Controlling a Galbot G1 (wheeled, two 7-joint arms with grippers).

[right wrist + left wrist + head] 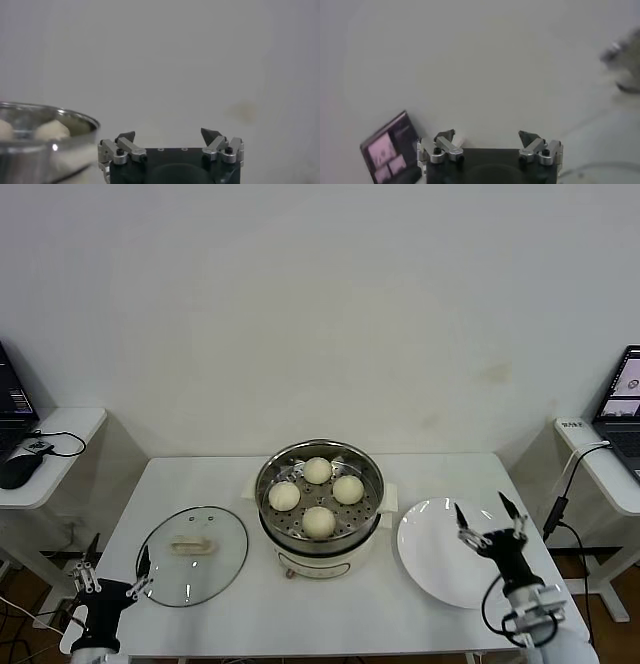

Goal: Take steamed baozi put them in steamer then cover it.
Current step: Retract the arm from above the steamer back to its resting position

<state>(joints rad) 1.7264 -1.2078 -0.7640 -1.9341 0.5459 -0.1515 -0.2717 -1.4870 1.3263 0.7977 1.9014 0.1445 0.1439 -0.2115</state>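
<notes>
Left gripper [117, 561] fingers spread beside cover [192, 555], right gripper [488, 519] spread above plate [437, 569]

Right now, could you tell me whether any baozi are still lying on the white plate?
No, the white plate is bare in the head view, and all four baozi sit on the perforated tray inside the steamer.

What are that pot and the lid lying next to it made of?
The steamer looks like polished stainless steel: shiny, mirror-like wall, perforated tray inside. The cover seems clear glass, since the table shows through it, with a metal-looking rim and a cream handle, perhaps plastic.
</notes>
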